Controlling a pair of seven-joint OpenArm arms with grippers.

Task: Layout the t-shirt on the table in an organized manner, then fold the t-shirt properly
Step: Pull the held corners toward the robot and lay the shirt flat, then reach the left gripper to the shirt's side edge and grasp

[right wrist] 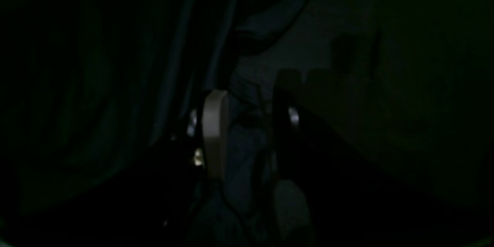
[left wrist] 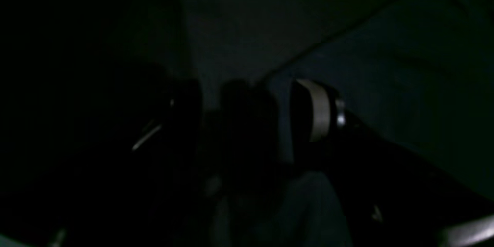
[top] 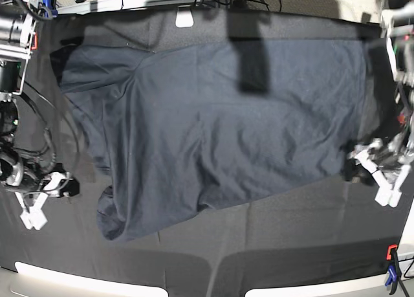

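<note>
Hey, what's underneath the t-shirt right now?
The t-shirt lies spread over the table, whose black cloth shows all around it. Whatever else might sit beneath the fabric is covered and cannot be seen.

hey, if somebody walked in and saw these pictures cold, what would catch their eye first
The t-shirt first: a big dark garment spread over most of the table, rumpled and bunched along its left side in the base view. Next, the pale fingers of the left gripper at the shirt's right edge and of the right gripper beside its left edge. Both wrist views are nearly black.
</note>
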